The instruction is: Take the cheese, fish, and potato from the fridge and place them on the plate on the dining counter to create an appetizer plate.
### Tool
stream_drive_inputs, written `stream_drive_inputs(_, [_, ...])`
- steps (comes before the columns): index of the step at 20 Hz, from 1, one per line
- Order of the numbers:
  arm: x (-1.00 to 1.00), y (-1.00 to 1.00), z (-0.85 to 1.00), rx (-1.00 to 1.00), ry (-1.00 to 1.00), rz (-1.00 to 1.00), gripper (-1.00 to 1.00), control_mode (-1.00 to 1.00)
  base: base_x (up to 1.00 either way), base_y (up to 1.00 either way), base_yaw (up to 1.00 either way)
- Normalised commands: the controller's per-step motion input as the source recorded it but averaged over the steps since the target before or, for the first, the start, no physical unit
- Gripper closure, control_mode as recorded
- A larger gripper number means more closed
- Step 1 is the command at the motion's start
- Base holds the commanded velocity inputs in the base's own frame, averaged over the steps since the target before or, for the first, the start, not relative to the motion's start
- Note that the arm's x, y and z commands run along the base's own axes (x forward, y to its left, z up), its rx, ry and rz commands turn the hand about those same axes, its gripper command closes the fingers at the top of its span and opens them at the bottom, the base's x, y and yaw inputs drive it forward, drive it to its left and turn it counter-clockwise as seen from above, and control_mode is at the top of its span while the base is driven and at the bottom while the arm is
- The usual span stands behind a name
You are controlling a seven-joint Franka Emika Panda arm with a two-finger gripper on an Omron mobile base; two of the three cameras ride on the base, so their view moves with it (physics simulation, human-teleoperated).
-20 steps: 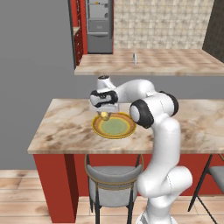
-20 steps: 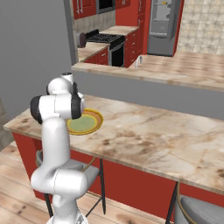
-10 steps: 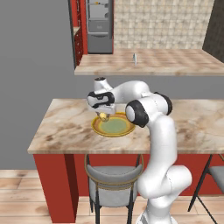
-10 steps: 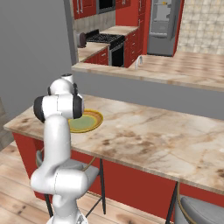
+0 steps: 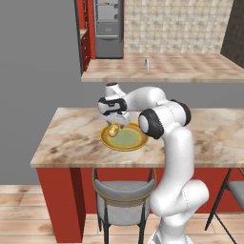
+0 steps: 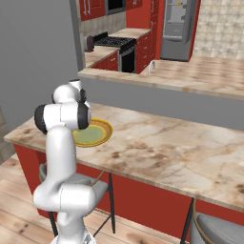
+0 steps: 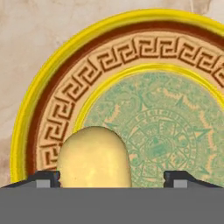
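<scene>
The potato (image 7: 94,157), a rounded pale yellow lump, rests on the left inner rim of the plate (image 7: 65,87), which lies on the dining counter (image 5: 71,138). My gripper (image 7: 113,178) hangs just above it, open, its fingertips (image 7: 48,179) spread wider than the potato, the right one well clear of it. In the left base view the gripper (image 5: 114,123) points down at the potato (image 5: 113,129) on the plate (image 5: 128,140). From the right base view the plate (image 6: 97,133) is half hidden by my arm. The fridge (image 5: 108,28) stands open at the back. Cheese and fish are out of view.
A farther marbled counter with a faucet (image 5: 147,64) runs behind the dining counter. A grey-seated stool (image 5: 124,200) stands under the counter's near edge, another stool (image 6: 219,231) at the right. A stove (image 6: 114,45) sits at the far left.
The hand has sunk a little toward the plate's left side, with the potato under it.
</scene>
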Motion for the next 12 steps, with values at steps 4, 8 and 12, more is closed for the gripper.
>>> stream_drive_inputs(4, [-0.63,-0.56,0.06,0.0,0.0,-0.12,-1.0,-1.0,0.0,0.0,0.0])
stream_drive_inputs(8, [-0.41,-0.17,0.7,0.0,-0.04,-0.06,-1.0,-1.0,0.0,0.0,0.0])
stream_drive_inputs(12, [-0.78,-0.08,1.0,0.0,-0.21,0.0,-1.0,-1.0,0.0,0.0,0.0])
